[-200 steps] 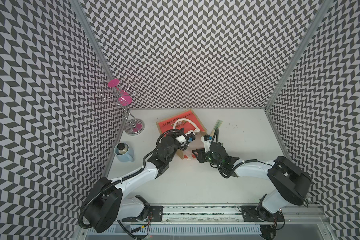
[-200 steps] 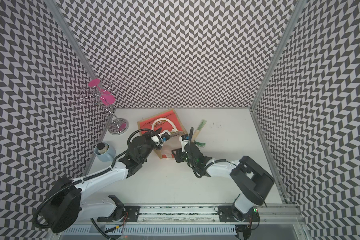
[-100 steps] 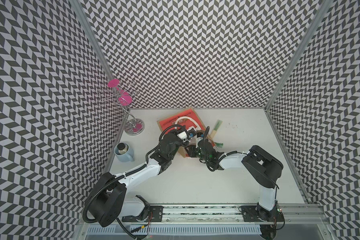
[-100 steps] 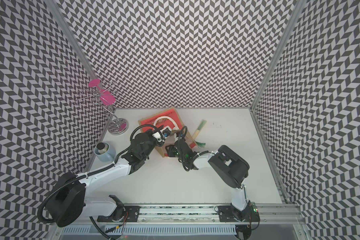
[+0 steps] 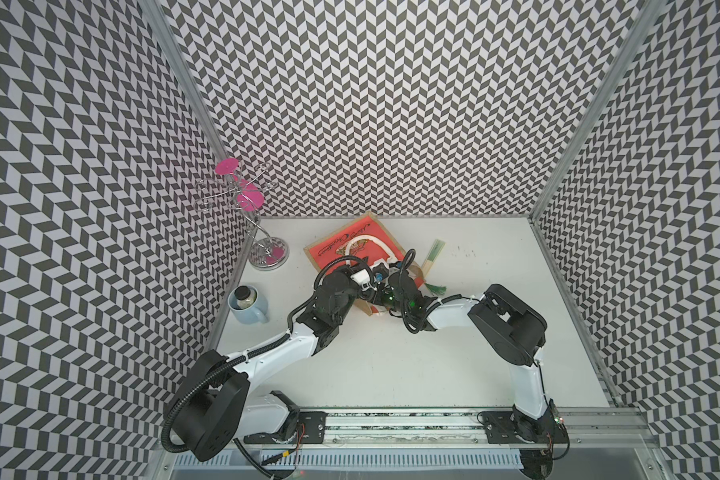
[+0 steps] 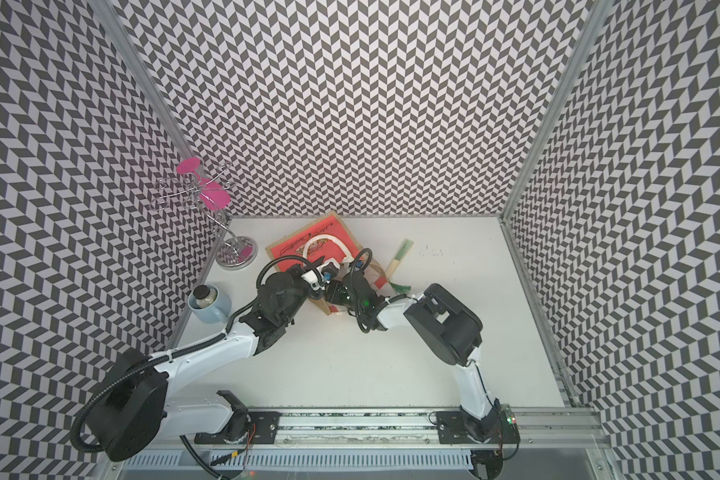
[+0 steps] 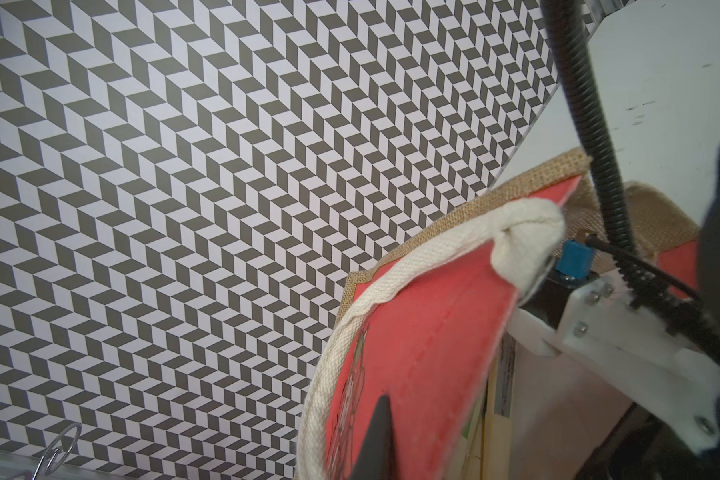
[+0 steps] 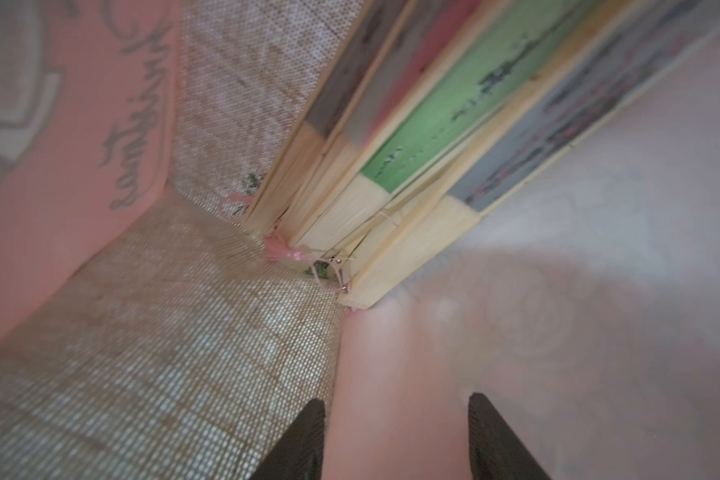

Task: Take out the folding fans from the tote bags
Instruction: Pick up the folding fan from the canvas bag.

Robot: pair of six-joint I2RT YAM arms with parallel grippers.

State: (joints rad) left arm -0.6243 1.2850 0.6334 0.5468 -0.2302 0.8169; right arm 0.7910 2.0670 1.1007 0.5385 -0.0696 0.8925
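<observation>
Both top views look steeply down from high above the near edge of the white table [image 5: 391, 365]. They sit side by side and face the patterned back wall [image 5: 391, 124], taking in the whole tabletop with the tote bag [image 5: 341, 245] small at its far side. The left wrist camera sits close against the bag's outer red panel and cream handle [image 7: 524, 232], looking past them to the wall, while the right wrist camera looks from inside the bag at the folding fans [image 8: 454, 124], very near and blurred; the bag is what all four views share.
</observation>
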